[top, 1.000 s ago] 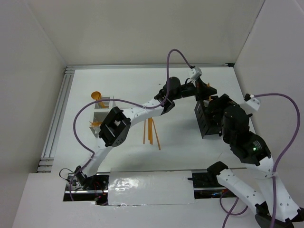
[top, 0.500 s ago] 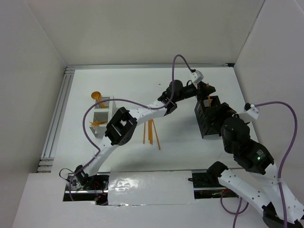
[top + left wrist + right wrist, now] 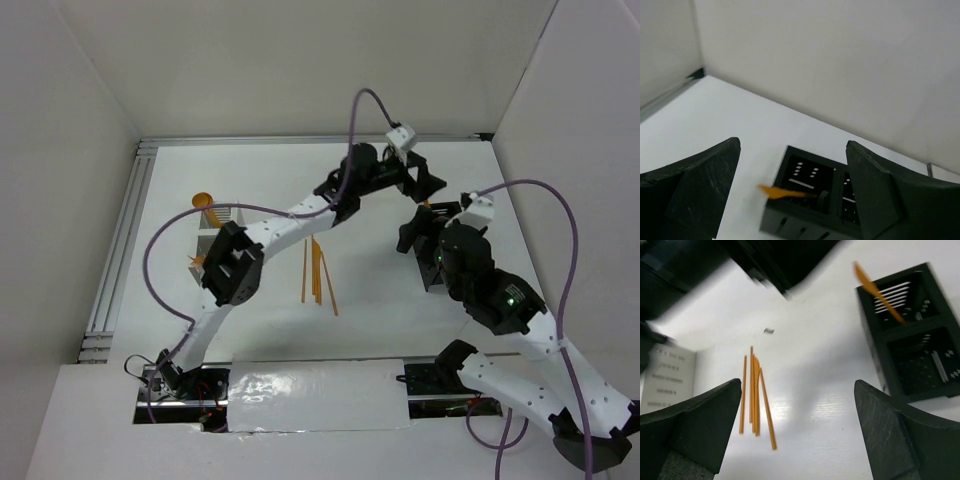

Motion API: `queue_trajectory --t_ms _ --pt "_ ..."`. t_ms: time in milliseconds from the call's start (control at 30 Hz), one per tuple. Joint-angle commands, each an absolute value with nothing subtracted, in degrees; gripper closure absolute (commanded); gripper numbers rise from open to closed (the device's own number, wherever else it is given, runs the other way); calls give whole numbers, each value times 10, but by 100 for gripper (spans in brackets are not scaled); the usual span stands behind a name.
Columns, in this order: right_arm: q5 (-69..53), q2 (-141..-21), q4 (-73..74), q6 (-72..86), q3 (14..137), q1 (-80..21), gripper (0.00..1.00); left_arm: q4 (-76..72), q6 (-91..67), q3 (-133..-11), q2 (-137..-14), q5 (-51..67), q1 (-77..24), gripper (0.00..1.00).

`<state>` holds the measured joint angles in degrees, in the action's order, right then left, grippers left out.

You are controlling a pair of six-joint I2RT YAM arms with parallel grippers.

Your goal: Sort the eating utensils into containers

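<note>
My left gripper (image 3: 792, 148) is open and empty above the black container (image 3: 812, 200), in whose far compartment an orange knife (image 3: 785, 191) leans with its tip over the wall. In the top view this left gripper (image 3: 418, 185) hangs just beyond that container, which my right arm largely covers. My right gripper (image 3: 797, 387) is open with nothing in it, above bare table between several loose orange utensils (image 3: 755, 397) and the black container (image 3: 912, 340). The white container (image 3: 215, 245) at the left holds an orange spoon (image 3: 203, 200) and a fork (image 3: 197, 262).
The left arm's dark, blurred body (image 3: 765, 260) crosses the top of the right wrist view. The loose utensils (image 3: 318, 275) lie mid-table between the two containers. White walls close in the table at the back and sides, with a metal rail (image 3: 120, 250) along the left edge.
My left gripper has opened and let the orange knife go into the black container, then drawn back from it. My right arm has swung left over that container, still open.
</note>
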<state>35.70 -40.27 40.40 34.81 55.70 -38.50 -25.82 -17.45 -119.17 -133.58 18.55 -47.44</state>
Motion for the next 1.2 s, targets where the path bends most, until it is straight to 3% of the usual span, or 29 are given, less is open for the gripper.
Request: queue_trajectory --t_ms 0,200,500,767,1167 --pt "259 -448 317 276 564 -390 0 -187 -221 -1167 -1177 160 -390 0" --pt "177 -500 248 309 517 -395 6 29 -260 -1056 -1055 155 -254 0" --pt "117 -699 185 316 494 -418 34 103 -269 -757 -848 115 -150 0" --pt "134 -811 185 302 507 -472 42 120 -265 -704 -792 148 -147 0" --pt "123 -889 161 307 496 -507 54 144 -262 -703 -818 156 -166 0"
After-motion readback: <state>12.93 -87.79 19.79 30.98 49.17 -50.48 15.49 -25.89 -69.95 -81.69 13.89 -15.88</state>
